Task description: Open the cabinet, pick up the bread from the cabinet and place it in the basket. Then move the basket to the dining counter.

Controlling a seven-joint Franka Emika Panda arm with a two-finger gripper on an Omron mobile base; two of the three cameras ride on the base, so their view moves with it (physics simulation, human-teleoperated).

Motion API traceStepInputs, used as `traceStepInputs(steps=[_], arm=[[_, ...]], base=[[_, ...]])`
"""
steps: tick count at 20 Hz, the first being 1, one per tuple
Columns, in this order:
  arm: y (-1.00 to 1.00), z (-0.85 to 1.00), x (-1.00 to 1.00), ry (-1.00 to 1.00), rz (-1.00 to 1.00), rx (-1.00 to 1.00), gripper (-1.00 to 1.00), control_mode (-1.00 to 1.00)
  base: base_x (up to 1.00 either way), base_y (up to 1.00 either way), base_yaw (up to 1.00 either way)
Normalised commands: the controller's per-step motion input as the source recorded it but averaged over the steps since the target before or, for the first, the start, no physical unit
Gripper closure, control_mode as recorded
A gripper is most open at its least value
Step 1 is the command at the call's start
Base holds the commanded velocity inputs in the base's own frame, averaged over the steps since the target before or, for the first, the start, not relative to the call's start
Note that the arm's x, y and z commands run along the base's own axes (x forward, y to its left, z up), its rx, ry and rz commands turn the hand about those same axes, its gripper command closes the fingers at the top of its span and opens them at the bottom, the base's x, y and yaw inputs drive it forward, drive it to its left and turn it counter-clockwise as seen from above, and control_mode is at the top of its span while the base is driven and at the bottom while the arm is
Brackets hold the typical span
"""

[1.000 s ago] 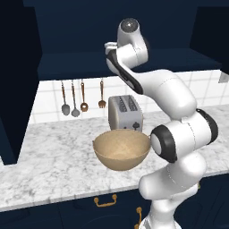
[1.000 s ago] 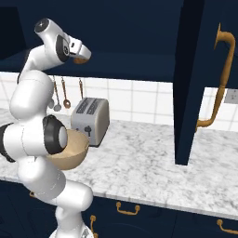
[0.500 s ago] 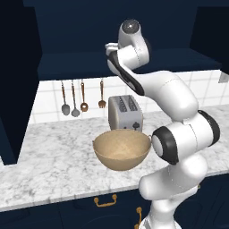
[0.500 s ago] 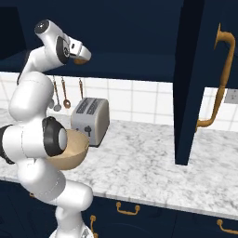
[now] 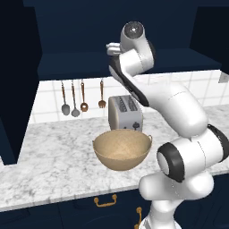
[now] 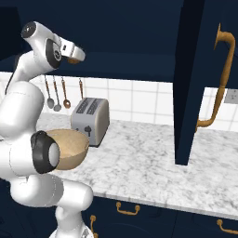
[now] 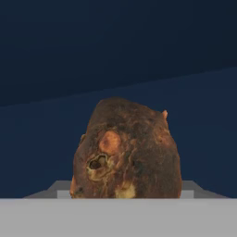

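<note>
arm raised, tool [image 6: 74, 59] level at the bread [image 7: 125, 150].

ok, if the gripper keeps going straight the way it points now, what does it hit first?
The bread: in the hand view it sits dead ahead and close. Behind it is the dark inside of the cabinet. Whether the gripper already touches it is unclear.

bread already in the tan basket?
No: the left base view shows the round tan bowl-shaped basket empty on the marble counter, while the crusty brown bread lump sits close before the hand camera.
</note>
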Motion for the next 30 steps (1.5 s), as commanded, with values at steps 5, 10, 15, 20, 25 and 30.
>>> traceStepInputs(steps=[5,10,15,20,25,30], arm=[[0.00,0.00,-1.00,-0.15,0.00,0.00,1.00,-1.00],[0.00,0.18,-1.00,0.00,0.02,0.00,1.00,-1.00],[0.00,0.17,-1.00,0.11,0.06,0.00,1.00,-1.00],[0.00,-0.23,-0.89,0.44,0.00,0.03,1.00,-1.00],[0.04,-0.59,-0.39,0.43,0.00,0.00,1.00,-1.00],[0.01,-0.62,-0.01,0.07,0.00,0.00,1.00,-1.00]], base=[[0.00,0.00,0.00],[0.00,0.00,0.00],[0.00,0.00,0.00],[0.00,0.00,0.00],[0.00,0.00,0.00],[0.00,0.00,0.00]])
